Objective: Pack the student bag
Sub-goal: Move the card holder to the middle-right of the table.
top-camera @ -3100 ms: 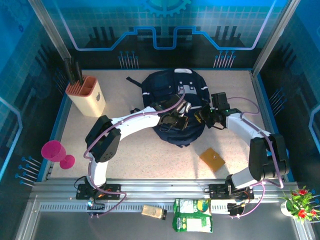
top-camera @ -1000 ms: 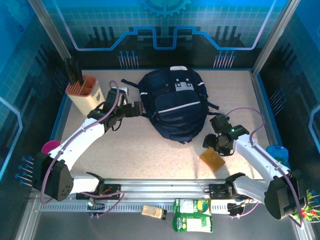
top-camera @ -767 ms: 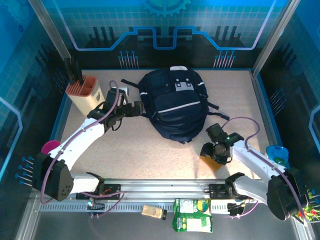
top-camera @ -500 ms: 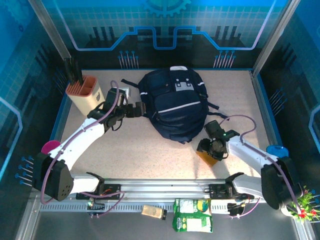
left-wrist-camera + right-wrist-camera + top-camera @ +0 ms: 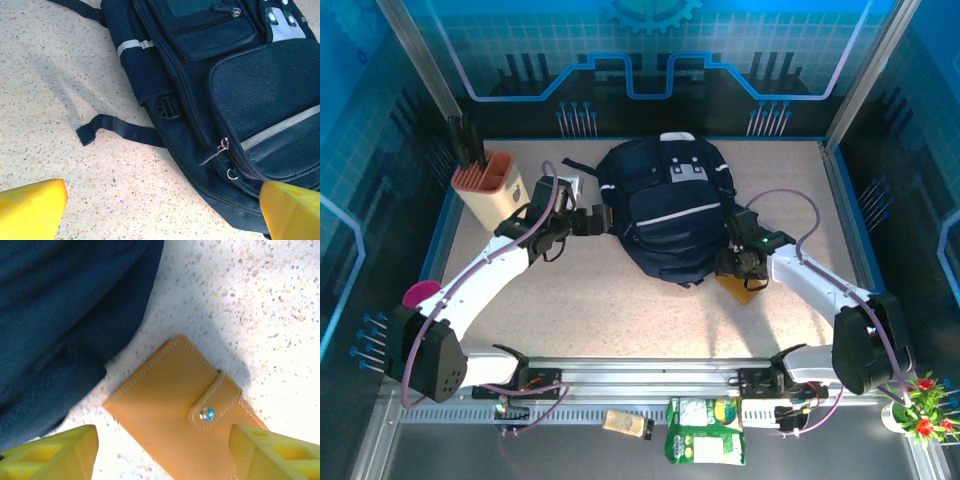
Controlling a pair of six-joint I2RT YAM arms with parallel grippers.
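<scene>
A: From above, where does everything stand?

B: The student bag (image 5: 665, 215), a large dark navy fabric backpack with thin white piping, lies flat at the back middle of the speckled table (image 5: 620, 310), front panel up. Three seconds ago both arms were bent over it; now they flank it. The left gripper (image 5: 597, 222) hangs just beside the bag's left edge, about where it was a second ago.

A: And the right?

B: The right gripper (image 5: 740, 268) has swung in from the near right and sits by the bag's lower right corner, above a flat tan leather wallet (image 5: 745, 290). That wallet lay a little apart from the bag a second ago; now it is just beside it.

A: Left wrist view?

B: Yellow fingers (image 5: 30, 207) are spread wide, with nothing between them but table and the bag's side. A metal zip pull (image 5: 222, 146) hangs there, and the zips I can see look closed.

A: Right wrist?

B: The jaws stand apart on either side of the wallet. It lies flat with its snap flap up, one corner almost touching navy fabric. There is a gap at one finger (image 5: 55, 452), so no pinch yet.

A: Meaning?

B: I judge the wallet is being brought to the bag, but a compartment must open before it goes in.
</scene>
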